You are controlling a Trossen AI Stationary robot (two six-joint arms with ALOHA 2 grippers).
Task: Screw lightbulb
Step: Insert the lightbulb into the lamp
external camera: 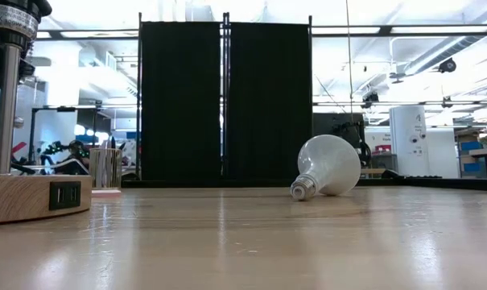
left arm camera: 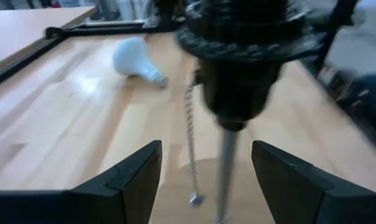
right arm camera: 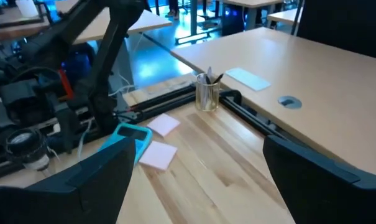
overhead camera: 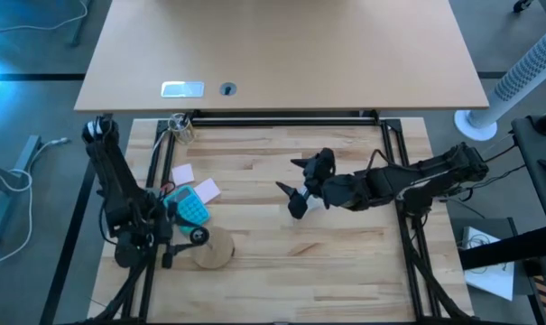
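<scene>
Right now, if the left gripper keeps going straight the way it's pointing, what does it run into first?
The left gripper, fingers open, would first meet the thin metal rod holding up the black lamp socket, which stands directly between its fingers. The white frosted lightbulb lies farther off and to one side; depth is hard to judge.

White frosted lightbulb (external camera: pixel 328 166), on its side, tabletop

The lightbulb (external camera: pixel 330 165) was frosted white with a pale grey neck, the table (overhead camera: pixel 345 262) light striped wood, the notes (right arm camera: pixel 158 155) pink.
</scene>
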